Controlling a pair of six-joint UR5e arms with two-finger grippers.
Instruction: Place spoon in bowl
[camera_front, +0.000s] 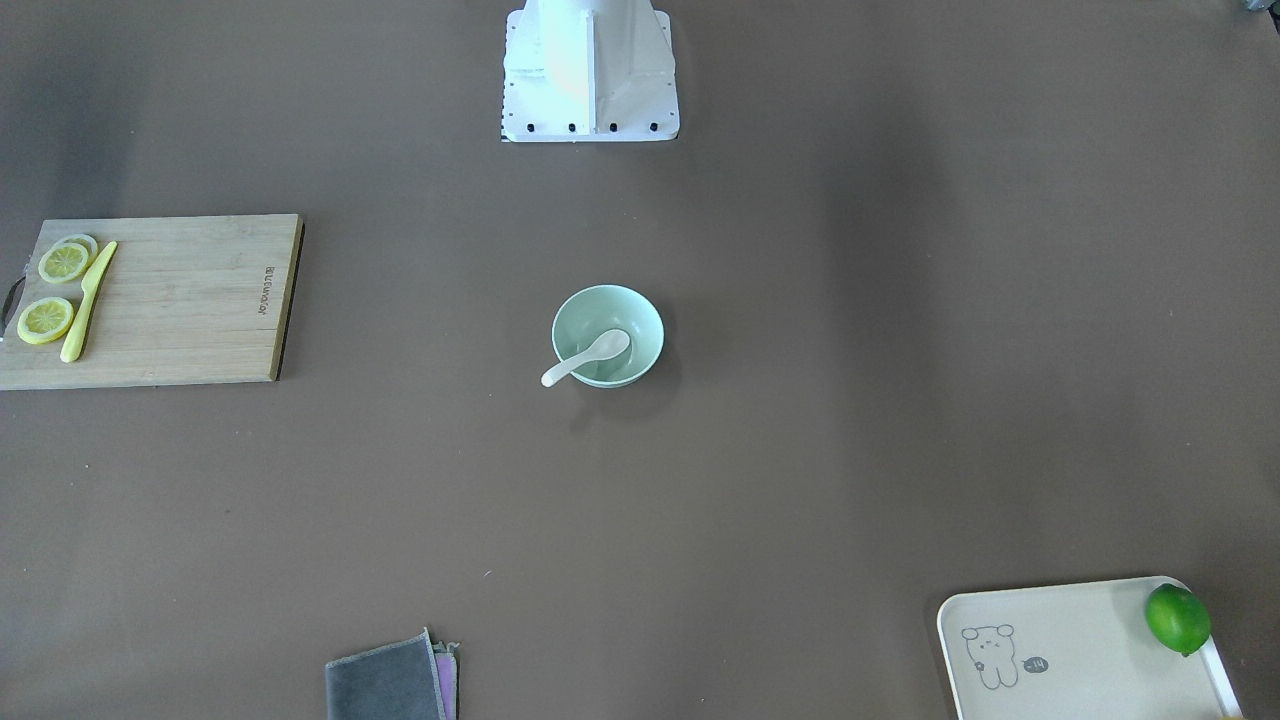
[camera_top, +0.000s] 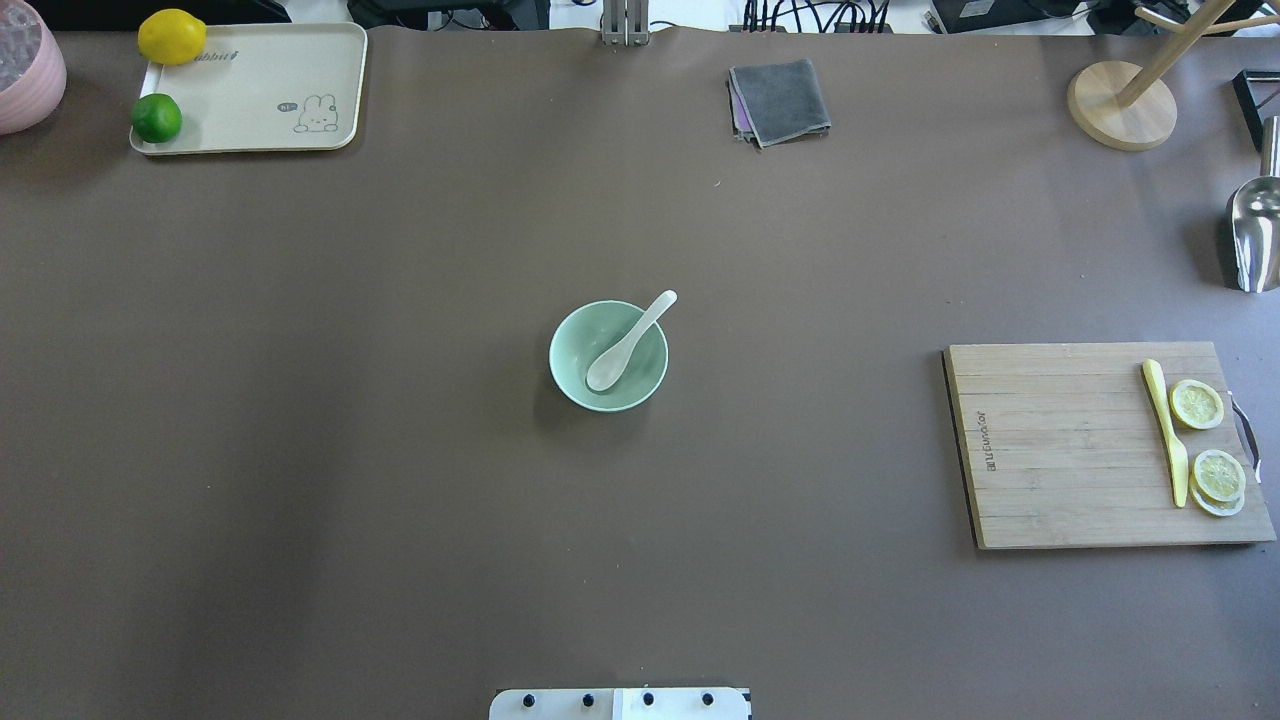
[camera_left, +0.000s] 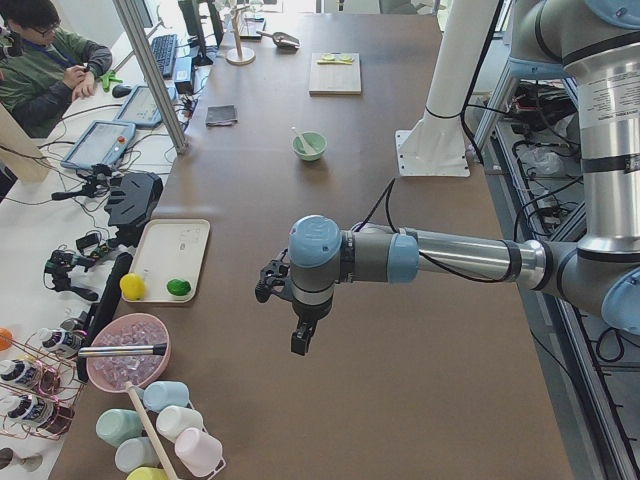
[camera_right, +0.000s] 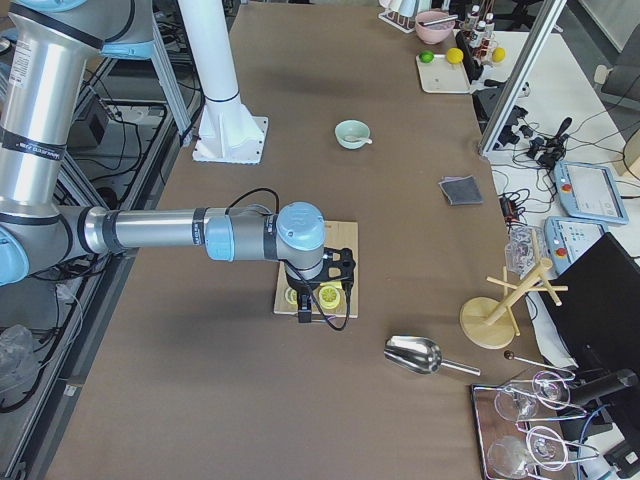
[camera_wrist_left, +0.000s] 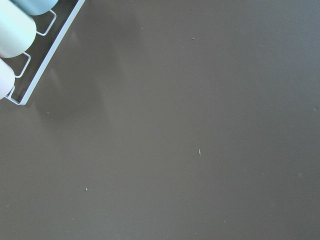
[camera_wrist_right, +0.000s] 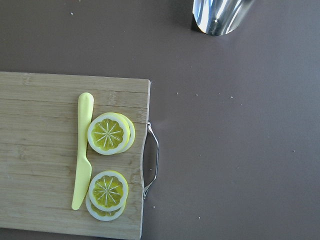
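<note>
The white spoon (camera_front: 590, 355) lies in the mint-green bowl (camera_front: 650, 330) at the table's middle, scoop inside and handle resting over the rim. The overhead view shows the same spoon (camera_top: 625, 345) and bowl (camera_top: 565, 365). No gripper is near them. My left gripper (camera_left: 298, 346) hangs over bare table far from the bowl (camera_left: 309, 146), near the table's left end. My right gripper (camera_right: 304, 315) hangs over the cutting board (camera_right: 318, 270), far from the bowl (camera_right: 351, 133). Both grippers show only in the side views, so I cannot tell whether they are open or shut.
A wooden cutting board (camera_top: 1060, 440) holds a yellow knife (camera_top: 1166, 430) and lemon slices (camera_top: 1197, 404). A cream tray (camera_top: 260, 95) holds a lime (camera_top: 157, 118) and a lemon (camera_top: 171, 36). There are also a grey cloth (camera_top: 780, 100), a steel scoop (camera_top: 1255, 235) and a cup rack (camera_wrist_left: 30, 60).
</note>
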